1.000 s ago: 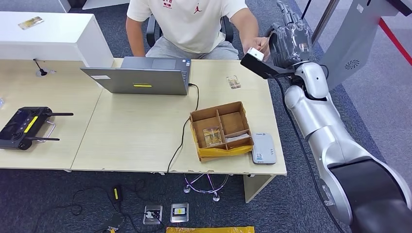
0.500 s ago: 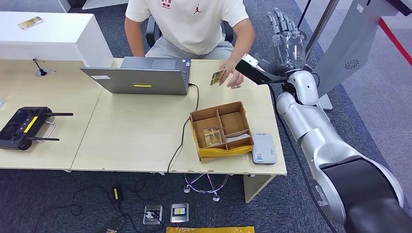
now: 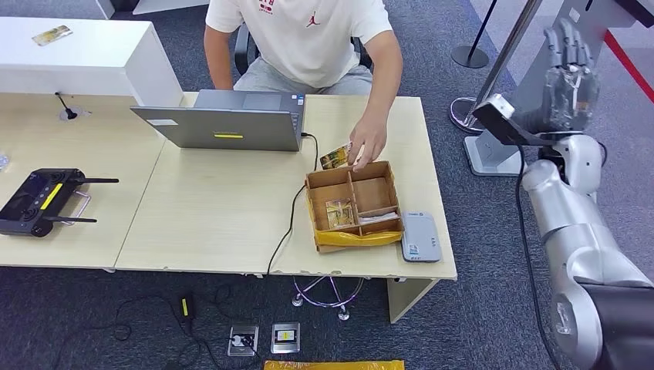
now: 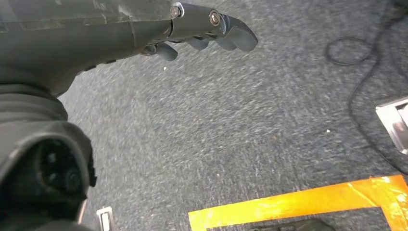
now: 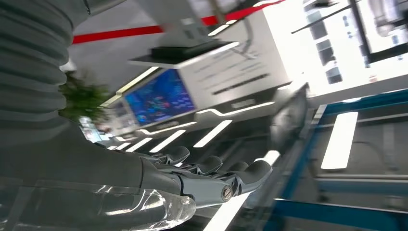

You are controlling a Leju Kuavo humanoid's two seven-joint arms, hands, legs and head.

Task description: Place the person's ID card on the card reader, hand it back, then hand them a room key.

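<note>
card: it's in the person's hand, held just over the tabletop right at the back edge of the box. Can't tell if it's the ID or something else, too small to read.
reader: sits on the front right corner of the tabletop, just beside the box, nothing lying on it.
box: cardboard, divided into compartments, one of the front ones has a card-like thing in it, my guess is that's where the room keys live.
right hand: raised high, off to the side past the tabletop's edge, fingers straight and together-ish, holding nothing.
left hand: hanging over the carpet, fingers gently curled, nothing in it.
progress: I'd say the card is with the person, so the scan-and-return part looks done or close to it. The key handover seems to be done too, neither hand has a key now.
</note>
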